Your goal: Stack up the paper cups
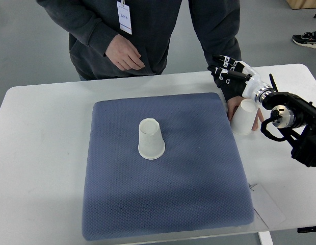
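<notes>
On the blue mat (163,204) near its middle, one paper cup (151,139) stood upside down, rim on the fabric, nothing on or in it. Second cup (243,117) sat off the mat's right edge on the white table (41,153), also inverted and leaning slightly, with a person's hand (232,108) resting against it. Right hand (230,74) (arm entering from the right edge) was held above and just behind that cup, dark fingers (221,70) stretched out and spread, gripping nothing. Left arm not visible anywhere.

Progress, as judged: stacking not begun. Cups well apart, neither lifted. Remaining: grasp the outer cup, carry it over the mat, lower it onto the middle one.

Unclear: whether the robot's palm touched the second cup or merely hung over it; the wrist and cabling covered that spot. Person's fingers partly hidden behind the cup. Person's other hand (125,53) hung clear of the table, beyond its far edge
</notes>
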